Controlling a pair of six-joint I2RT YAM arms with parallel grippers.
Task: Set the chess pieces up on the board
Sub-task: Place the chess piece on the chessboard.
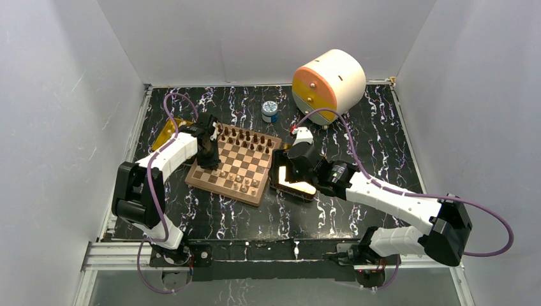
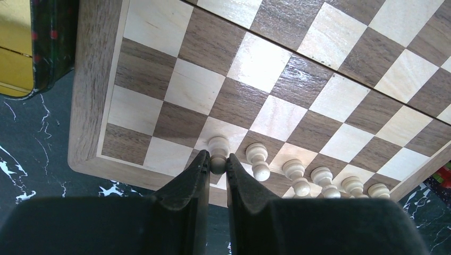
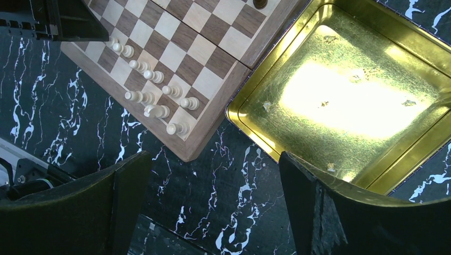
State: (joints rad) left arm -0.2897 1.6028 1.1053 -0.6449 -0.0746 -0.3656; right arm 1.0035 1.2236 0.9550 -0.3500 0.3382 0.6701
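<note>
Your left tool (image 2: 215, 158) is clenched on a pale pawn (image 2: 218, 144) near the left rim of the board (image 2: 88, 106), at the end of a line of other pale pawns (image 2: 259, 156). Your right tool (image 3: 213, 159) is released, fingers wide apart, hanging above the dark surface (image 3: 213, 212) beside the gold tray (image 3: 340, 95).

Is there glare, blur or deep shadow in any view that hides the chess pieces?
Right wrist: gold tray floor blown out by glare, pale pieces sharp. Left wrist: mild sheen on the board, left end effector black and soft-edged, gripping a pale pawn. Top external: evenly lit, pieces tiny.
</note>
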